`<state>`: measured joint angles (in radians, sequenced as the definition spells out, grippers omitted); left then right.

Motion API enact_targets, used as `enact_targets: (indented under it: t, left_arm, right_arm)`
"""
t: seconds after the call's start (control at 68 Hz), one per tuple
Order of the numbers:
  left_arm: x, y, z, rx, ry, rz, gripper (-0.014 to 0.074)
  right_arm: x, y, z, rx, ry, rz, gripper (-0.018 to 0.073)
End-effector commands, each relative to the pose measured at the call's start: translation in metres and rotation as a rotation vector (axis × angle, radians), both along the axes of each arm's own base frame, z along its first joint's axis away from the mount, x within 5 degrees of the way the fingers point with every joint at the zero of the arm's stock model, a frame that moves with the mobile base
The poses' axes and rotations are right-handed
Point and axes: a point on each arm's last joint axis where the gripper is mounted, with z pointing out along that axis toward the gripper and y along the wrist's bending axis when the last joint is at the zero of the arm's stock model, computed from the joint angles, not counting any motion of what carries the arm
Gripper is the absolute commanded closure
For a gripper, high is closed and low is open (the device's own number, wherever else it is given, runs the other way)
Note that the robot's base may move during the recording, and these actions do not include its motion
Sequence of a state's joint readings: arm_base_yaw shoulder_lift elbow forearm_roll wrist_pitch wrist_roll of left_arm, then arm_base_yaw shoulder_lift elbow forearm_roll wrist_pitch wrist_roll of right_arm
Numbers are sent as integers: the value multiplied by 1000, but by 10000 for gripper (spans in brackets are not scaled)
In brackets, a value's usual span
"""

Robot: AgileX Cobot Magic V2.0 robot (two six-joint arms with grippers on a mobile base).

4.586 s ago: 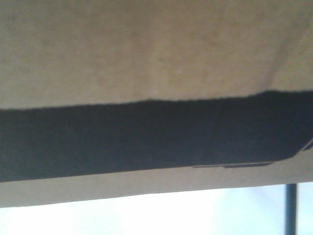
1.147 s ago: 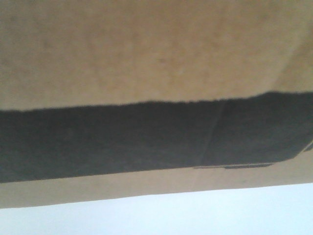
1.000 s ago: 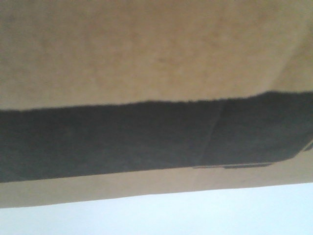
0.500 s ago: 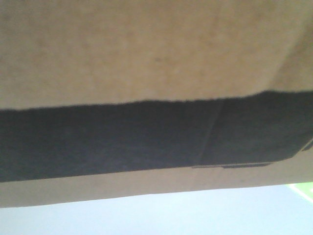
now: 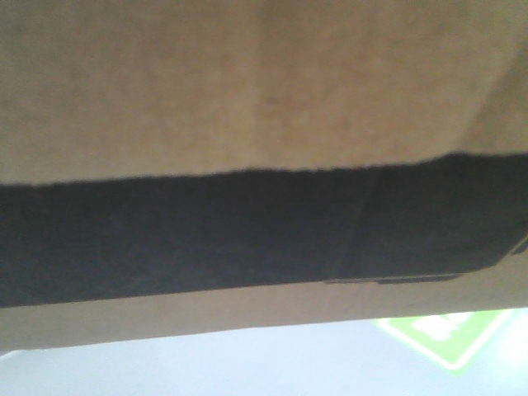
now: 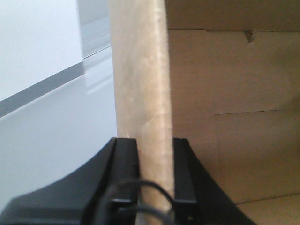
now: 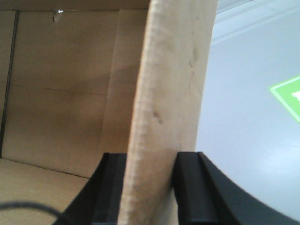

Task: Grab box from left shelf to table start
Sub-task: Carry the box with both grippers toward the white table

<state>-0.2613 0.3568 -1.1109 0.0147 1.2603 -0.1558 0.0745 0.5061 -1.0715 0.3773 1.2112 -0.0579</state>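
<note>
The brown cardboard box (image 5: 247, 82) fills the front view, with its black printed panel (image 5: 206, 235) across the middle; no lettering is readable. My left gripper (image 6: 154, 154) is shut on an upright cardboard wall (image 6: 140, 84) of the box, one black finger on each side. My right gripper (image 7: 150, 168) is shut on the opposite wall (image 7: 173, 70) in the same way. The box's bare inside shows in both wrist views. The silvery shelf is not in view. I cannot tell whether the pale surface below the box is the table.
A pale bluish smooth surface (image 5: 206, 367) lies below the box, with a bright green marking (image 5: 445, 334) at the lower right, also in the right wrist view (image 7: 288, 96). A dark grey band (image 6: 42, 93) crosses the pale background in the left wrist view.
The box stays fixed in the view and in both grips. The background under it has shifted: a dark post at the lower right is gone and the green marking has come in.
</note>
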Motion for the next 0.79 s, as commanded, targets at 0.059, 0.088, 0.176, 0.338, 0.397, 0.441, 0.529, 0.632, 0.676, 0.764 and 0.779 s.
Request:
enact_targets:
  t: [0.059,0.088,0.176,0.338,0.397,0.441,0.529,0.632,0.676,0.764,0.779]
  left_arm:
    - [-4,-7,14,-73,-73,-75,689]
    - [-4,-7,14,-73,-73,-75,689]
    - [-4,-7,14,-73,-73,-75,689]
    - [-4,-7,14,-73,-73,-75,689]
    - [-4,-7,14,-73,-73,-75,689]
    - [-4,-7,14,-73,-73,-75,689]
    - [-4,-7,14,-73,-73,-75,689]
    - [-4,-6,14,-72,-73,-74,689]
    - [-4,-6,14,-72,-73,-74,689]
    - [-4,-7,14,-73,-73,-75,689]
    - [-4,-7,14,-73,-73,-75,689]
  right_arm:
    - [5,-1,17,28,-130,-23,495]
    - [5,-1,17,28,-130,-23,495]
    - [5,-1,17,28,-130,-23,495]
    - [5,-1,17,28,-130,-23,495]
    - [5,-1,17,28,-130,-23,495]
    - [5,-1,17,28,-130,-23,495]
    - [5,-1,17,28,-130,-23,495]
    - [5,-1,17,28,-130,-23,495]
    - [5,-1,17,27,-129,-23,495]
    - [5,0,16,26,-127,-22,495]
    - [4,0,16,26,-126,-22,495]
